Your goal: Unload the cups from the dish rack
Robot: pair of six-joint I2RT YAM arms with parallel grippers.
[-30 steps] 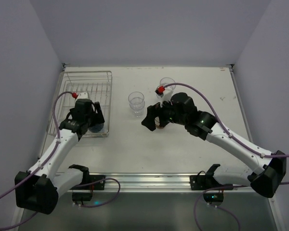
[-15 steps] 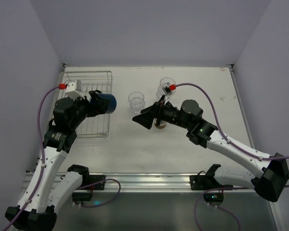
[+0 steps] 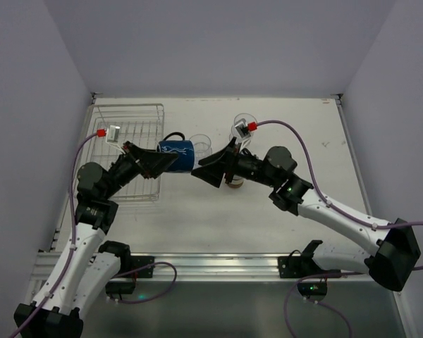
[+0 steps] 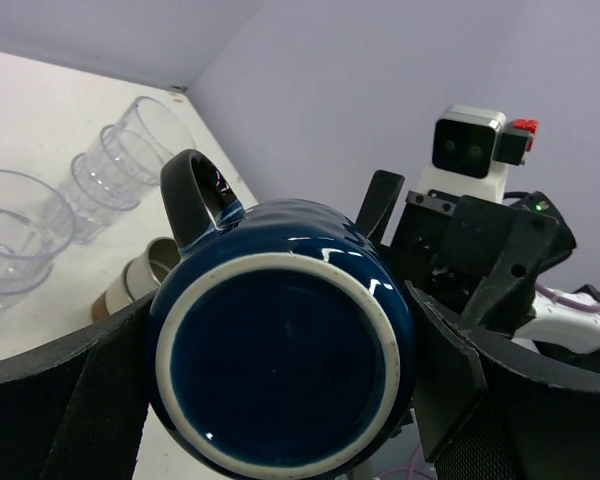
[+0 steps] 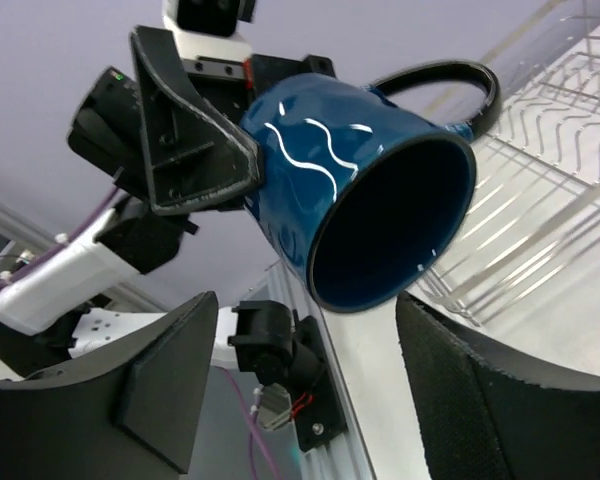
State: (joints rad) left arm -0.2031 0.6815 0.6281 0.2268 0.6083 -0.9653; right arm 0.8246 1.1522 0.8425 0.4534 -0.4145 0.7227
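My left gripper (image 3: 170, 156) is shut on the dark navy mug (image 3: 178, 151) and holds it on its side in the air, just right of the silver wire dish rack (image 3: 127, 123). In the left wrist view the mug's cream-ringed base (image 4: 280, 375) fills the space between my fingers. My right gripper (image 3: 206, 169) is open and points left at the mug's mouth (image 5: 390, 225), with its fingers (image 5: 170, 380) just short of the rim. Two stacks of clear tumblers (image 3: 243, 125) (image 3: 201, 143) stand on the table. A tan cup (image 3: 234, 184) sits under my right arm.
The dish rack also shows behind the mug in the right wrist view (image 5: 555, 190). The clear tumblers (image 4: 120, 165) and the tan cup (image 4: 140, 285) lie beyond the mug in the left wrist view. Grey walls close in the table on three sides.
My left arm has lifted the navy mug out of the rack and swung it right, turning it on its side. My right gripper has risen and turned left to face it.
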